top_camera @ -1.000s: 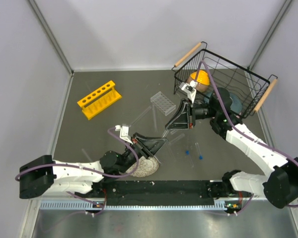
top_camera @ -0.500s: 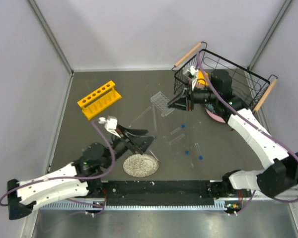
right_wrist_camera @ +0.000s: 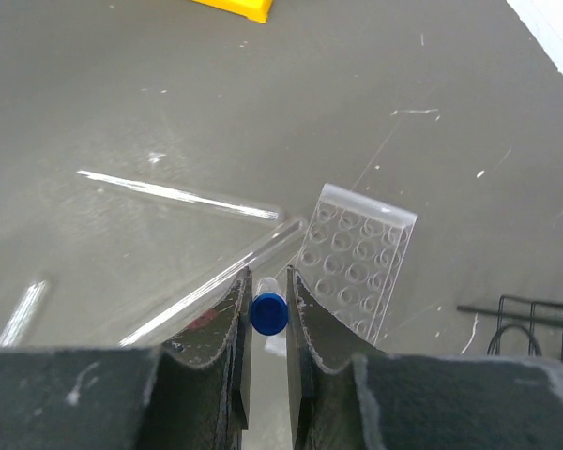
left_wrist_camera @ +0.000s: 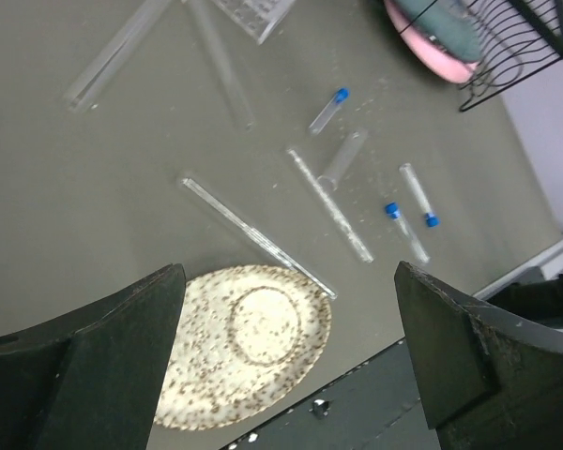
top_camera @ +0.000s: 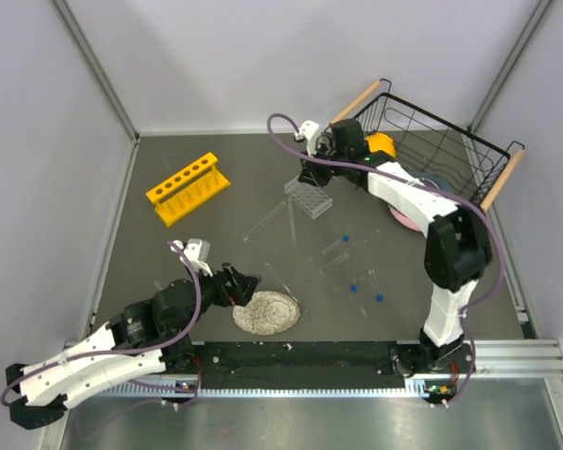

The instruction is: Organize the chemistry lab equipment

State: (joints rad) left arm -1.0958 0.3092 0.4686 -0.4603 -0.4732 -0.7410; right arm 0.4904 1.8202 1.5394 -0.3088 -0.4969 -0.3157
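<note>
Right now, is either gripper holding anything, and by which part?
The right gripper pinches a blue-capped vial at its cap end. The left gripper is open and holds nothing.

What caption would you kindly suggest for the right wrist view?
Right tool holds a blue-capped vial near the clear plastic rack.

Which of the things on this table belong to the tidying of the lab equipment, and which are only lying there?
Belong to the job:
yellow tube rack
clear plastic rack
long test tubes
blue-capped vials, one held in the right end effector

Only lying about:
speckled disc
black wire basket
pink dish
</note>
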